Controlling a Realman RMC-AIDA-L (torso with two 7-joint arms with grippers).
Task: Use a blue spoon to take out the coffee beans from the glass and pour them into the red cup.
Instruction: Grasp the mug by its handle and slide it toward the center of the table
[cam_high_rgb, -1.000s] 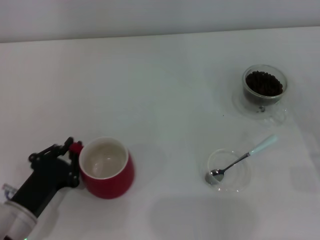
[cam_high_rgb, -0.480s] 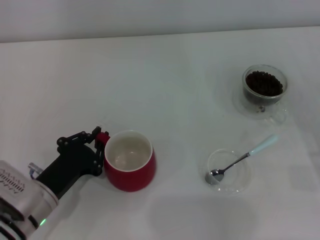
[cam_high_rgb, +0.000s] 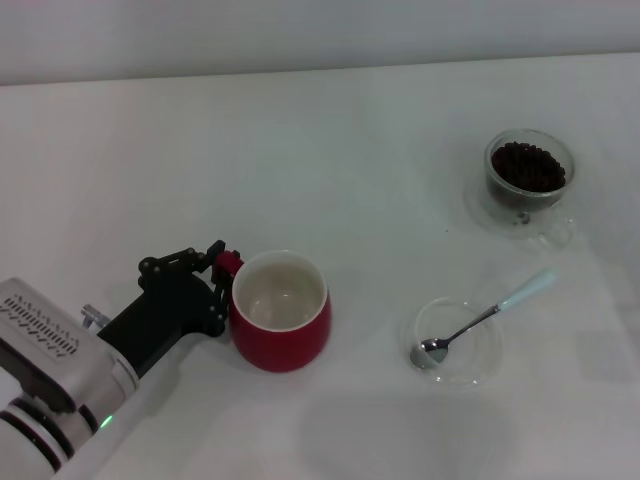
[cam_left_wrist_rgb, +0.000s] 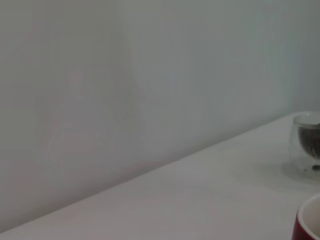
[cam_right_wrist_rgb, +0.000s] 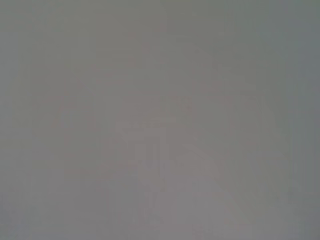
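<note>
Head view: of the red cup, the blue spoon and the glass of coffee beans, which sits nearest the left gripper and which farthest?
From the left gripper:
1. The red cup, held by its handle, on the robot's left.
2. The blue spoon, resting in a clear dish, to the right.
3. The glass of coffee beans, far right, toward the back.

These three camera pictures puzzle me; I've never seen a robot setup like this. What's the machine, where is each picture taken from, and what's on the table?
It is a two-armed robot. The head view looks down at a white table. The left gripper, black, has its jaws shut on the handle of the red cup. To the right, the blue spoon rests in a clear dish; beyond it the glass holds the coffee beans. The left wrist view shows the wall, the glass and the cup's rim. The right wrist view shows only grey; that arm is out of sight.
</note>
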